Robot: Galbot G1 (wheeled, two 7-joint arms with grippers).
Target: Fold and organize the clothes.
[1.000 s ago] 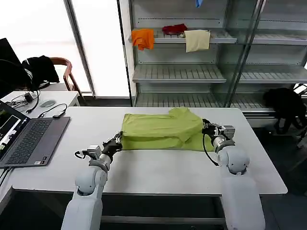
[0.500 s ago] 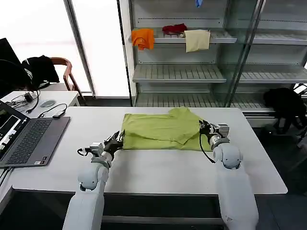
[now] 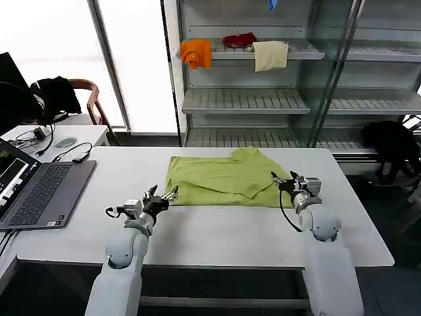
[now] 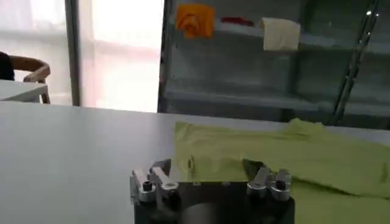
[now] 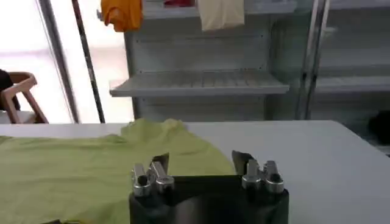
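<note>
Your left gripper [image 3: 166, 197] and right gripper [image 3: 285, 181] – jaws apart, off the T-shirt [image 3: 223, 179] at mid-frame; wrist views confirm the empty gaps.

Lime-green T-shirts: one [image 3: 223, 180], lying on the worktop.
Robot hands: two, a left hand [image 3: 163, 198] and a right hand [image 3: 284, 182], each with fingers spread.
Worktops: two, the white one [image 3: 217, 230] and a smaller white one [image 3: 62, 135] behind the laptop.
Laptops: one [image 3: 36, 187].
Cloths on the shelf: three, one orange cloth [image 3: 196, 52], one red cloth [image 3: 239, 40], one cream cloth [image 3: 270, 55].
Wooden chairs: one [image 3: 92, 99].
Black garments: two [image 3: 49, 92] [image 3: 393, 146].
</note>
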